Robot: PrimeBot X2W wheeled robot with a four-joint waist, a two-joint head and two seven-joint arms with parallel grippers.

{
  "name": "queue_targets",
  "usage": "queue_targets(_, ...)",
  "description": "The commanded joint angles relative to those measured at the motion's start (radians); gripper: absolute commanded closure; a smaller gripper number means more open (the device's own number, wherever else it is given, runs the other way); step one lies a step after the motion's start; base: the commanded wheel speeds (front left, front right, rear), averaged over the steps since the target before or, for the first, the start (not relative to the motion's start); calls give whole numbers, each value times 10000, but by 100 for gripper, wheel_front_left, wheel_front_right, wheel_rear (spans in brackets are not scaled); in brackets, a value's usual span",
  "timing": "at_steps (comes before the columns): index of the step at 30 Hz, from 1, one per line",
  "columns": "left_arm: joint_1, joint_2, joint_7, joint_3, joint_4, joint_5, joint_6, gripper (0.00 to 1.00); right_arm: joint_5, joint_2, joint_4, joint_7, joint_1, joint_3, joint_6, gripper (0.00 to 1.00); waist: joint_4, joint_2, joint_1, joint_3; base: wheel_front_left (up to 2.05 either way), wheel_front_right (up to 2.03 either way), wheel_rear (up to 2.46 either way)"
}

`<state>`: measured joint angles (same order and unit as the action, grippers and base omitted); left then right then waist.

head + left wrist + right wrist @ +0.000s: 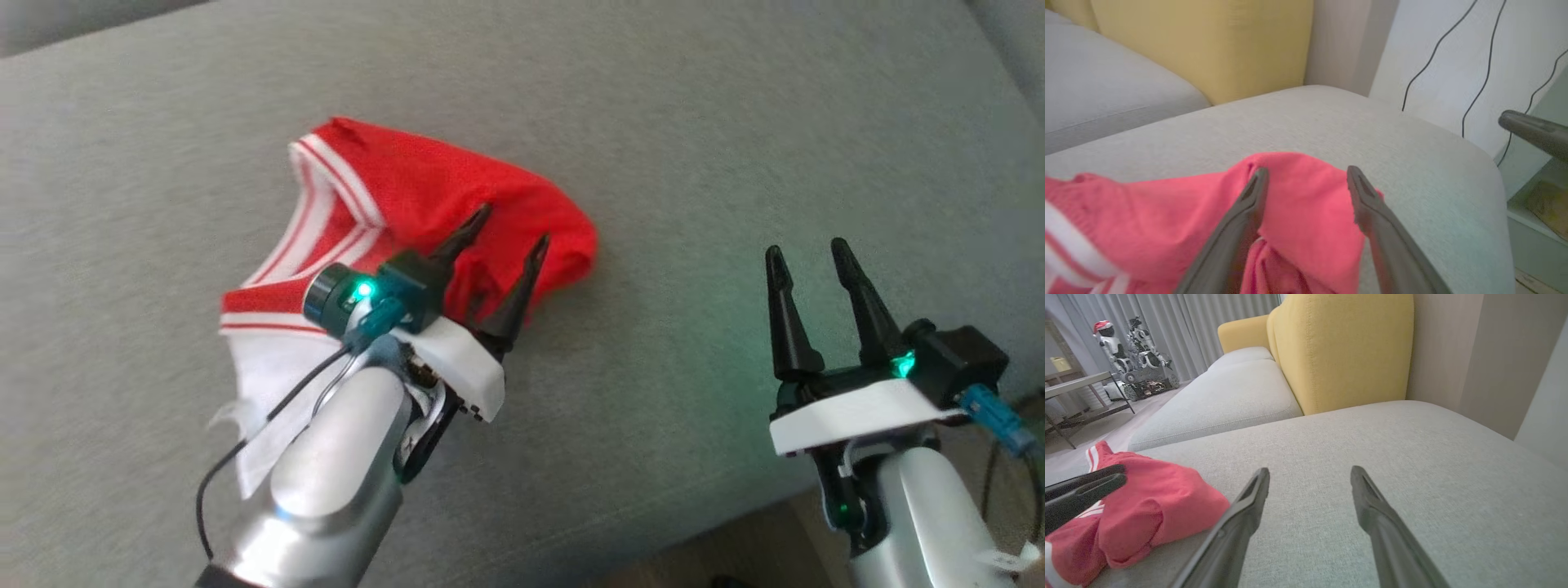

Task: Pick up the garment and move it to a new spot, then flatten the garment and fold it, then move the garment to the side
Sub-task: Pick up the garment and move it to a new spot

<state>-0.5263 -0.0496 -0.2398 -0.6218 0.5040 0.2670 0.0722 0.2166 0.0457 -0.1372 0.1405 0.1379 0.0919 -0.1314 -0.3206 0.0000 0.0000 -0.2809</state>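
Observation:
The garment (pixel 424 196) is a red mesh jersey with white and red striped trim, lying crumpled on the grey sofa cushion (pixel 694 122). My left gripper (pixel 514 229) hovers over its right part, jaws open, with nothing between the fingers. In the left wrist view the garment (pixel 1298 212) bulges up between the spread fingers of my left gripper (pixel 1306 173). My right gripper (pixel 808 257) stands open over bare cushion to the right of the garment. In the right wrist view my right gripper (pixel 1310 473) points across the cushion, with the garment (pixel 1151 502) at the lower left.
The cushion's front edge (pixel 653 547) runs along the lower right, with floor beyond it. A yellow backrest (pixel 1343 351) rises behind the seat. A second grey cushion (pixel 1220 400) lies further along. Cables (pixel 1486 65) hang on the wall.

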Motion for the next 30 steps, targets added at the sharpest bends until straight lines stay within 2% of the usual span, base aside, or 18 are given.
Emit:
queue_targets(1, 76, -110, -105, 439, -482, 61, -142, 0, -100, 45, 385, -58, 167, 165, 7, 0, 542, 0, 0, 430, 0, 0, 0)
queue_targets(8, 1141, -613, -209, 1457, -1791, 247, -1067, 0, -571, 45, 726, -546, -124, -130, 7, 0, 1635, 0, 0, 1131, 0, 0, 0)
queue_targets(16, 2553, -1266, -217, 3277, -3034, 429, -1948, 0, -857, 45, 1053, -1013, -452, -159, 7, 0, 2489, 0, 0, 1795, 0, 0, 0)
queue_targets(22, 3676, -1607, -218, 3960, -3412, 408, -2042, 0, -970, 45, 1154, -1230, -709, -138, 7, 0, 2785, 0, 0, 2176, 0, 0, 0)
queue_targets(30, 4507, -1591, -219, 4025, -3711, 354, -1994, 0, -968, 45, 1253, -1415, -1120, -132, 7, 0, 2863, 0, 0, 2587, 0, 0, 0)
